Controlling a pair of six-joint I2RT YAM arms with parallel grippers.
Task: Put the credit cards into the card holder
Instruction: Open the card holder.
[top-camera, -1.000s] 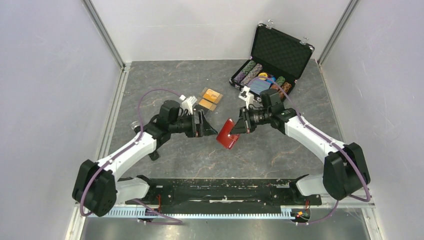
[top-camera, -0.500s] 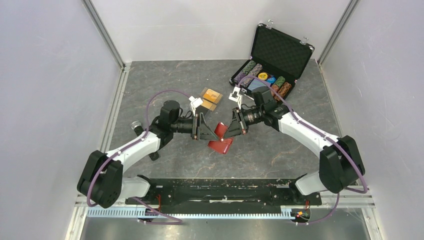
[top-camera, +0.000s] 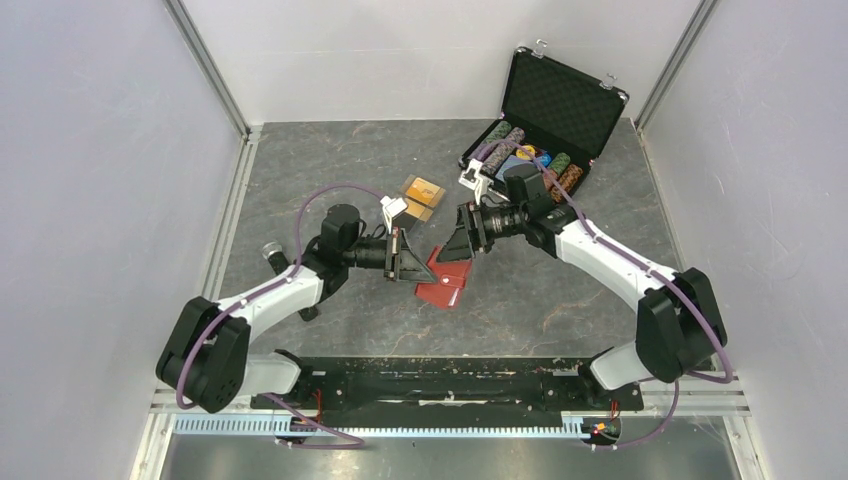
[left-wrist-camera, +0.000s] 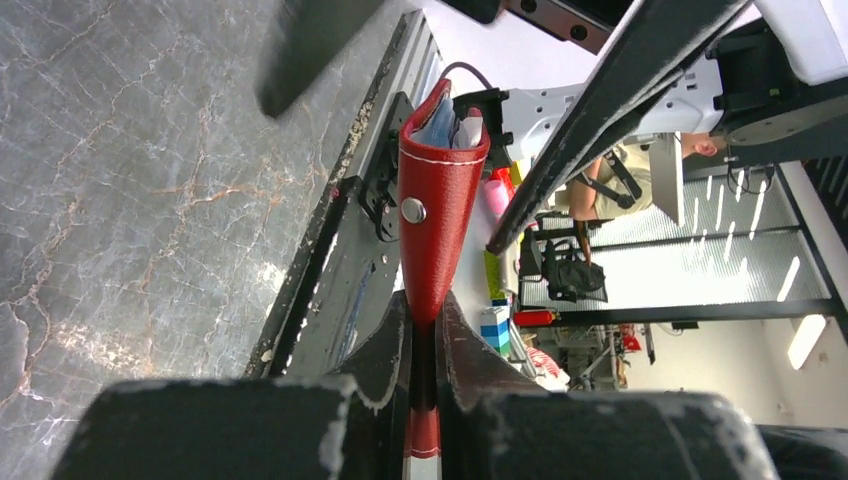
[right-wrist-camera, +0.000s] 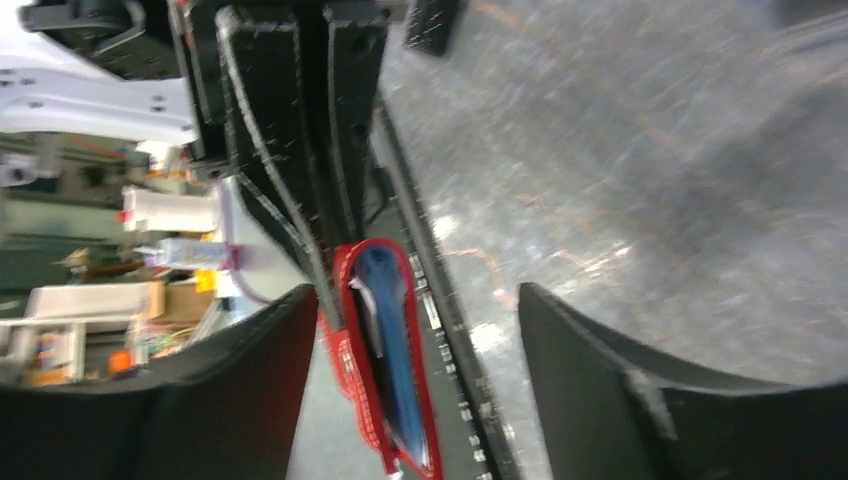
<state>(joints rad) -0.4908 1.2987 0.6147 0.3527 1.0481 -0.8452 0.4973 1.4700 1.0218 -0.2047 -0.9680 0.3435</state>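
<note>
The red card holder (top-camera: 446, 281) hangs well above the table between the two arms. My left gripper (top-camera: 420, 268) is shut on its folded edge. In the left wrist view the card holder (left-wrist-camera: 436, 190) sticks out from between my pinching fingertips (left-wrist-camera: 425, 305), snap stud showing, pale lining at its far end. My right gripper (top-camera: 458, 248) is open. In the right wrist view its spread jaws (right-wrist-camera: 418, 295) flank the card holder (right-wrist-camera: 385, 345), whose blue lining shows; it sits close to one finger. Orange credit cards (top-camera: 420, 197) lie on the table behind the left gripper.
An open black chip case (top-camera: 560, 100) with rows of poker chips (top-camera: 505, 142) and a blue deck (top-camera: 520, 168) stands at the back right. The black base rail (top-camera: 430, 376) runs along the near edge. Grey walls close in both sides.
The left gripper has closed on the card holder. The right gripper, which held it a second ago, has opened and let go. Both arms have drawn toward the table's middle.
</note>
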